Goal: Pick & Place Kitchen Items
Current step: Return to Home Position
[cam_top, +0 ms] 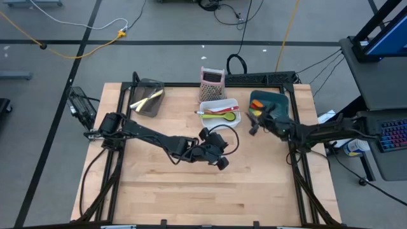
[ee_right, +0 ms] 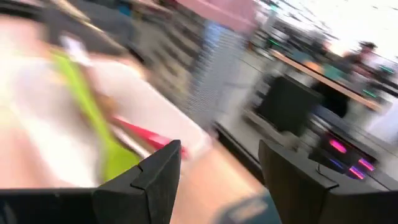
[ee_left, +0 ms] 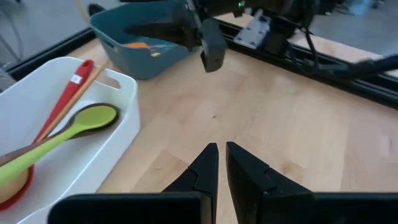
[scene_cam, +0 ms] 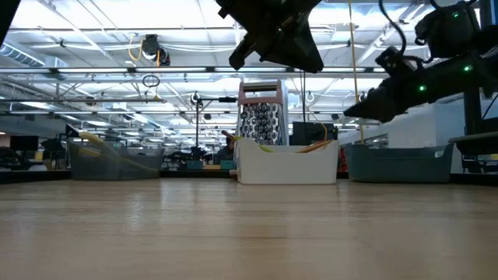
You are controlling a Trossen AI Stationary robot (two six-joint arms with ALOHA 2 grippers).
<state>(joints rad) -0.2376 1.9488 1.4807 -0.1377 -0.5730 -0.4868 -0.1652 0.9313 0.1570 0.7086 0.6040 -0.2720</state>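
Note:
A green spoon (ee_left: 68, 134), a red utensil (ee_left: 62, 102) and a wooden handle (ee_left: 93, 78) lie in the white bin (cam_top: 219, 109) at the table's far middle. Orange items (ee_left: 140, 45) lie in the teal bin (cam_top: 270, 102). Yellow and wooden utensils (cam_top: 146, 98) lie in the dark mesh bin (cam_top: 147, 97). My left gripper (ee_left: 219, 163) hangs shut and empty above bare wood near the table's middle (cam_top: 221, 162). My right gripper (ee_right: 217, 168) stands open and empty, raised beside the teal bin's near left corner (cam_top: 254, 126).
An upright pink-and-silver grater (cam_top: 212, 79) stands behind the white bin. A black frame (cam_top: 299, 95) runs along the table's edges. Bare wood (cam_top: 203, 197) fills the near half of the table. In the low view both arms hang above the tabletop (scene_cam: 276, 39).

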